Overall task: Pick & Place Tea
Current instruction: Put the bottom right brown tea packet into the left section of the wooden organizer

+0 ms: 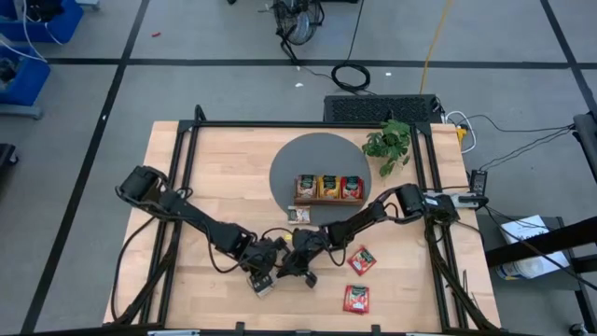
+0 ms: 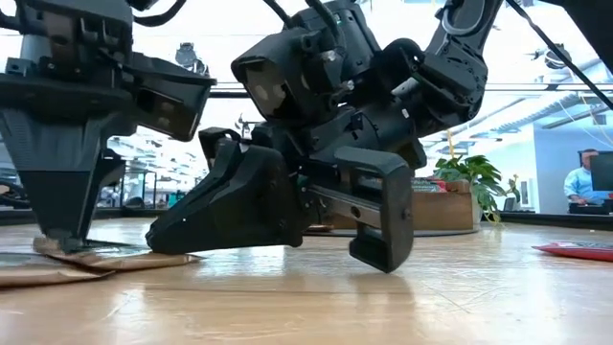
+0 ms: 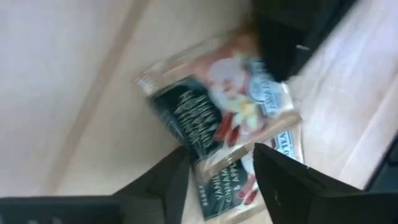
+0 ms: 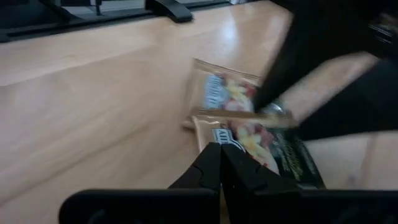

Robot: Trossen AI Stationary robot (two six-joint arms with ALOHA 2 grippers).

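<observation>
The left gripper (image 3: pixel 217 165) hangs low over the pale wooden table (image 1: pixel 215 168) with its fingers apart, gripping nothing, directly above 2 flat beige sachets (image 3: pixel 214 112) with dark print that overlap on the wood. The right gripper (image 4: pixel 221 163), fingers pressed together and empty, crowds in just beside it over the same pair. 2 red sachets (image 1: pixel 360 260) lie beyond the right gripper, and 3 more sachets stand in the brown wooden tray (image 1: pixel 328 200) on a grey round mat (image 1: pixel 294 159) farther off, by a leafy plant (image 1: pixel 389 145).

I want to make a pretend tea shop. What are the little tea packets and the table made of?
The beige tea sachets look like glossy printed paper or foil: light glints off them, and the crimped edges look sealed. Which one it is, I cannot tell. The table looks like pale wood with a smooth, slightly shiny finish: plank seams and grain show, and light reflects off it in the low view.
</observation>
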